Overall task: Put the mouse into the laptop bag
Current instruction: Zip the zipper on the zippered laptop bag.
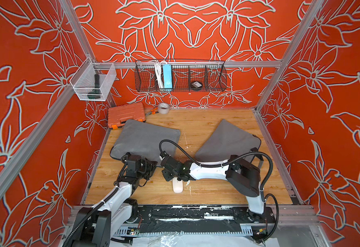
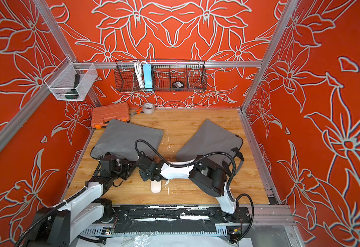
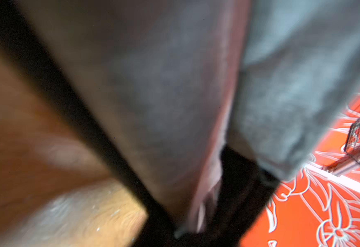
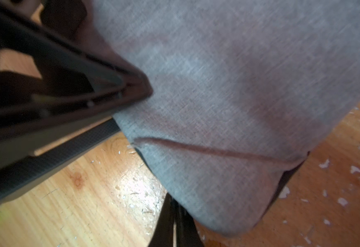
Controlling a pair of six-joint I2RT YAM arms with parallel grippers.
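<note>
Mouse [image 1: 178,187], just one, laptop bag [image 1: 144,139], second grey bag [image 1: 224,141]

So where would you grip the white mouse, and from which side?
I'd take the mouse across its narrow width, pinching its two long sides, coming straight down from above. It lies flat on the table, low and rounded, long axis front to back; the right arm covers its far end.

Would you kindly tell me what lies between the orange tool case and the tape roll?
A small orange-handled tool lies there, visible in both top views.
</note>
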